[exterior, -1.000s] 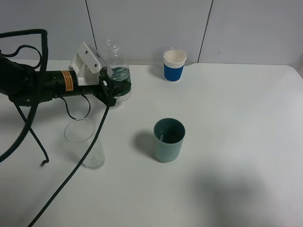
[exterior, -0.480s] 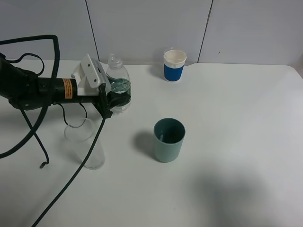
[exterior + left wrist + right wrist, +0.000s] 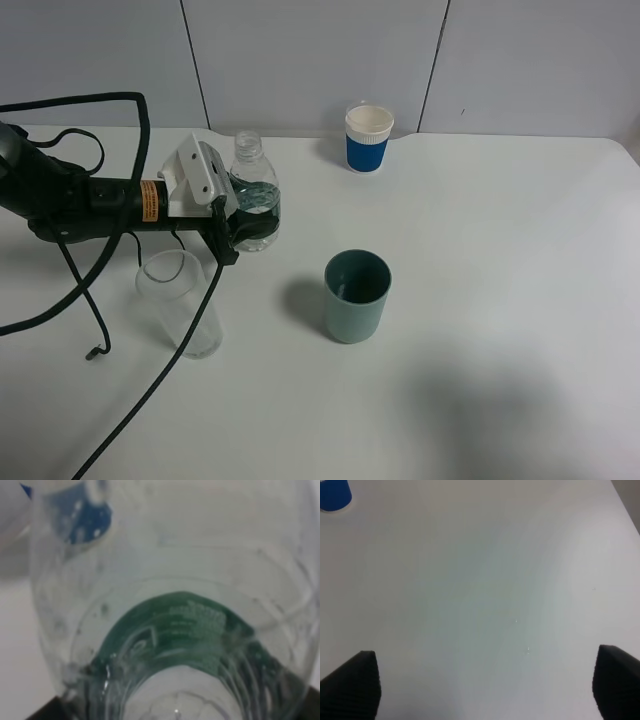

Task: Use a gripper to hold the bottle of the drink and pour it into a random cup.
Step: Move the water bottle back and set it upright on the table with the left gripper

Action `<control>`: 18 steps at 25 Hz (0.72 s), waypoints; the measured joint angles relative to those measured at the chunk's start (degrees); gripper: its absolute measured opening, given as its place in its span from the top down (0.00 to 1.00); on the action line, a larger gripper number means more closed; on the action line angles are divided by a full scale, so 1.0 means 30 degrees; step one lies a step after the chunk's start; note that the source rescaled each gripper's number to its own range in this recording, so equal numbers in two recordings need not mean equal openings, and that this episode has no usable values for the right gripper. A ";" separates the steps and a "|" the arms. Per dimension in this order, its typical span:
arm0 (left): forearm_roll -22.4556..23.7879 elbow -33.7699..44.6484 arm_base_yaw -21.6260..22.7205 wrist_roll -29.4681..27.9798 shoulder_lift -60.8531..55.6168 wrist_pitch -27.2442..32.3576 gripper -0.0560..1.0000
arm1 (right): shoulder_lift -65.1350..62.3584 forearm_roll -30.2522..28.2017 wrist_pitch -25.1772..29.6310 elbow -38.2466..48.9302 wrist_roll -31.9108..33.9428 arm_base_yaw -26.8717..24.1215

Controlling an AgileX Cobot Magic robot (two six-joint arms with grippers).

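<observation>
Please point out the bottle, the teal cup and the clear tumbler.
bottle [image 3: 254, 196], exterior high view, clear shoulder above the label
teal cup [image 3: 355, 312], exterior high view, outer wall
tumbler [image 3: 185, 310], exterior high view, side wall

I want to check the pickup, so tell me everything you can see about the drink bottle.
The bottle is small, clear plastic, with a dark green label around its lower body and a ribbed neck with no cap. It stands upright near the table's back left. The left gripper is shut on its lower body from the left. Whether its base touches the table cannot be told.

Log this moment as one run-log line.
left hand: shut on drink bottle | bottle: upright, uncapped | teal cup: standing apart from bottle | right hand: open, nothing held
</observation>
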 joint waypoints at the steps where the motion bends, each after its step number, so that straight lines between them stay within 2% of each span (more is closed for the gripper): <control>1: 0.0000 0.0000 0.0000 0.0020 0.0000 -0.0048 0.94 | 0.0000 0.0000 0.0000 0.0000 0.0000 0.0000; 18: 0.0503 0.0000 0.0000 -0.0971 0.0037 -0.0295 0.94 | 0.0000 0.0000 0.0000 0.0000 0.0000 0.0000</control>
